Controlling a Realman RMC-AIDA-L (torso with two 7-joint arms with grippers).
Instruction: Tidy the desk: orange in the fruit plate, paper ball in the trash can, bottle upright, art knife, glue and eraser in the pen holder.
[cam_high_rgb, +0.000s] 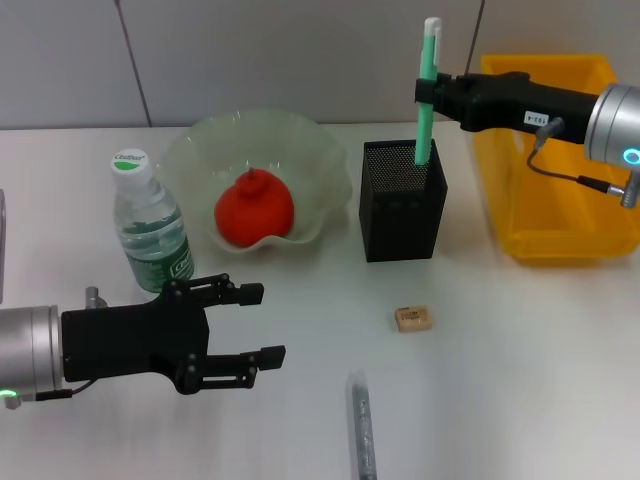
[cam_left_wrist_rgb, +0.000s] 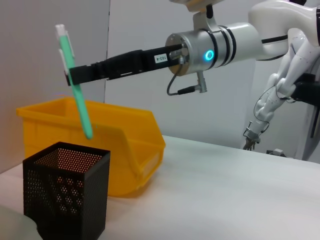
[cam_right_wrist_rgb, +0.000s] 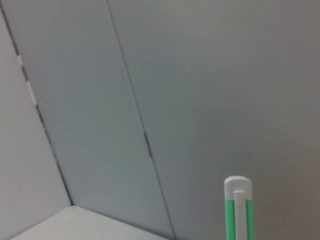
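Nearest you, the glue (cam_high_rgb: 362, 425) lies flat on the white desk (cam_high_rgb: 520, 350) at the front edge, a slim grey stick pointing away from the robot. Just left of it your left gripper (cam_high_rgb: 262, 323) hovers low over the desk with its fingers spread wide and nothing between them; it points toward the middle of the desk.

A little farther in, the eraser (cam_high_rgb: 412, 318) sits alone on the desk, between the glue and the pen holder (cam_high_rgb: 402, 200), touching neither. To the left, the bottle (cam_high_rgb: 150, 232) stands upright with its white cap on top, just behind the left gripper.

Beyond that, the orange (cam_high_rgb: 254, 209) rests inside the fruit plate (cam_high_rgb: 310, 150), near its front rim. The pen holder stands just right of the plate, close to it.

Your right gripper (cam_high_rgb: 430, 92) reaches in from the right, above the pen holder, clamped on the art knife (cam_high_rgb: 427, 90) near its upper part. The knife hangs nearly upright. In the head view its lower tip appears at the holder's mouth; the left wrist view shows the tip (cam_left_wrist_rgb: 89, 134) a short way above the rim, not yet inside.

Farthest right, the trash can (cam_high_rgb: 560, 215) stands beside the pen holder, under the right arm. You cannot see a paper ball in any view.
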